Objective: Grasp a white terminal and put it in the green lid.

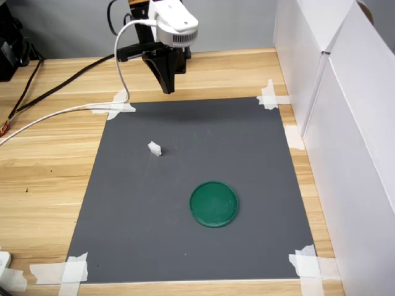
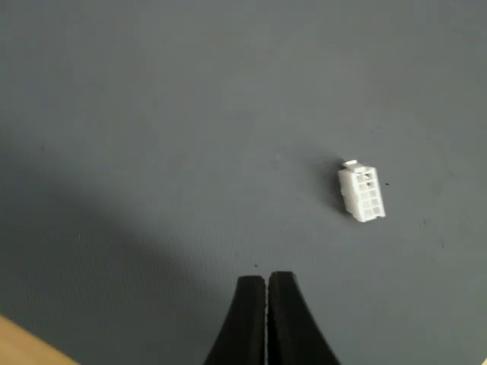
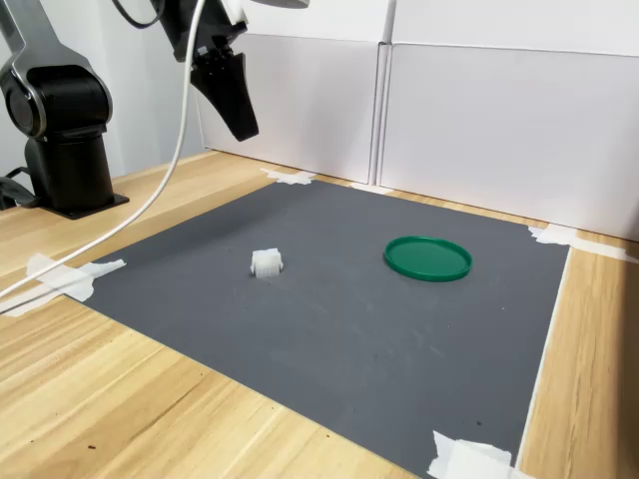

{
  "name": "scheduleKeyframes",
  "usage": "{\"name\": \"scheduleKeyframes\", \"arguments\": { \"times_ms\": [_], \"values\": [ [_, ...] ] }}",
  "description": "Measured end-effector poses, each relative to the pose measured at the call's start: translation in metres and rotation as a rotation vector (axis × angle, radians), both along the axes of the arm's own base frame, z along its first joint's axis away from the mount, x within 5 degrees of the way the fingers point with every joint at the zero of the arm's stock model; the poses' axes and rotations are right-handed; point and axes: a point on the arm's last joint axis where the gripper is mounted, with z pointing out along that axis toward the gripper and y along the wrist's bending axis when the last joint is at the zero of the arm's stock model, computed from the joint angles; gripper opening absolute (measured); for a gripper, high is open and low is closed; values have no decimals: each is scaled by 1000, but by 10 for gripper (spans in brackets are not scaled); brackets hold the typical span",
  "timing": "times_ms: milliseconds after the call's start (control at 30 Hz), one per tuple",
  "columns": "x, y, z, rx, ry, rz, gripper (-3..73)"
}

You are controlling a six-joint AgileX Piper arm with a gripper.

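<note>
The white terminal [image 1: 154, 148] lay on the grey mat [image 1: 154, 228], its long axis slanting in the first exterior view, well apart from the green lid [image 1: 214, 204] to the right and nearer. The gripper [image 1: 167, 89] hung above the mat's far edge, jaws together and empty. Open mat lay all around the terminal.

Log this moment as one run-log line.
phase: pre-grasp | gripper: shut, empty, raised above mat | white terminal: on grey mat, untouched | green lid: empty, apart from terminal
</note>
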Motion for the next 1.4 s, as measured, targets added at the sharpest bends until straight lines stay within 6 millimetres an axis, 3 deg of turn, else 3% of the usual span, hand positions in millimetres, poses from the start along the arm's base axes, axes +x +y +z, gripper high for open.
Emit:
{"name": "scheduleKeyframes", "arguments": {
  "times_ms": [233, 533, 700, 900, 1200, 1400],
  "values": [
    [14, 0, 8, -68, 43, 123, -15],
    [41, -2, -9, -138, 255, 217, -12],
    [52, -5, -9, -172, 266, 229, 24],
    [61, -17, -9, -173, 238, 200, 167],
    [77, -31, -25, -242, 238, 156, 545],
    [89, -30, -24, -217, 235, 162, 622]
  ]
}}
